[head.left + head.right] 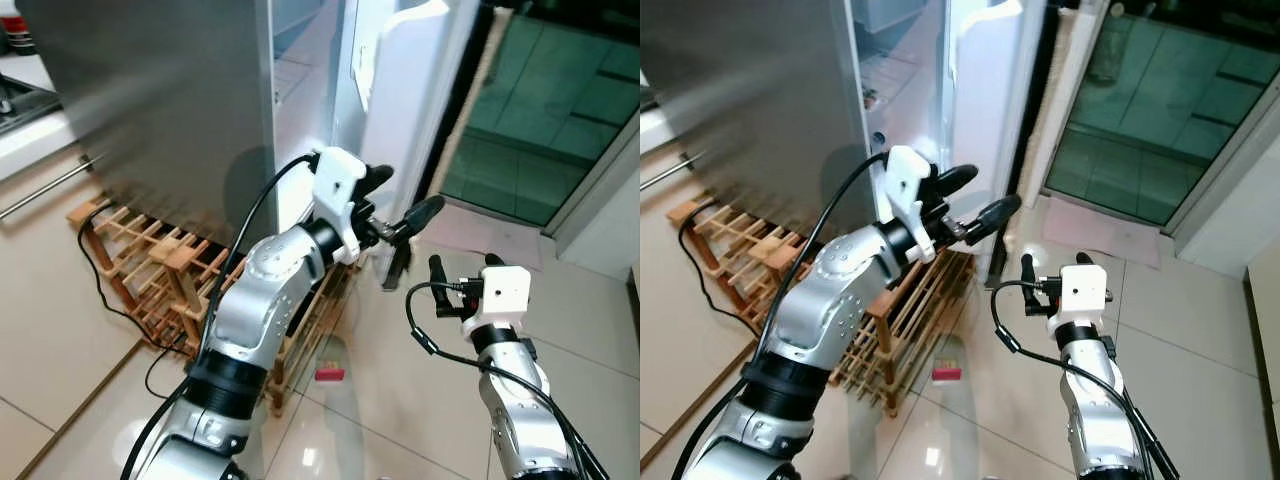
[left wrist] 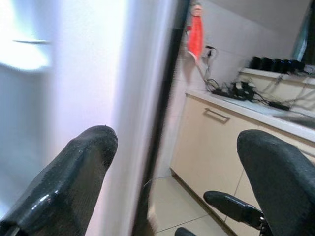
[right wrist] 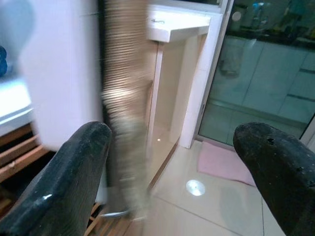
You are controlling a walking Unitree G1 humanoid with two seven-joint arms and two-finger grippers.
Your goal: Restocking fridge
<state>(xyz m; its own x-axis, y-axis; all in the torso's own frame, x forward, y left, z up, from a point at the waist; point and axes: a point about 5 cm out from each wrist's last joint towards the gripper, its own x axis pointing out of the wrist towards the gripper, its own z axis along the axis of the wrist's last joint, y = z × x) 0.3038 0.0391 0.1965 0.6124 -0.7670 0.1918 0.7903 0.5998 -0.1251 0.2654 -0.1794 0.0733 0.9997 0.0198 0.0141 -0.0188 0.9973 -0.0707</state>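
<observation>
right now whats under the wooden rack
Under the rack only tiled floor and a black cable show; a small red object lies beside it. The left arm covers its near end.

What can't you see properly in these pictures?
- Fridge shelves: head views, cut off by the top edge and hidden by the door.
- Small red thing on the floor: too small to tell.
- Door edge: blurred in both wrist views.
- Left gripper and right gripper: open, holding nothing.

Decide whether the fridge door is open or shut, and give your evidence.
Open. The white fridge door stands swung away from the steel cabinet, exposing inner shelves; the left gripper sits at its edge.
</observation>
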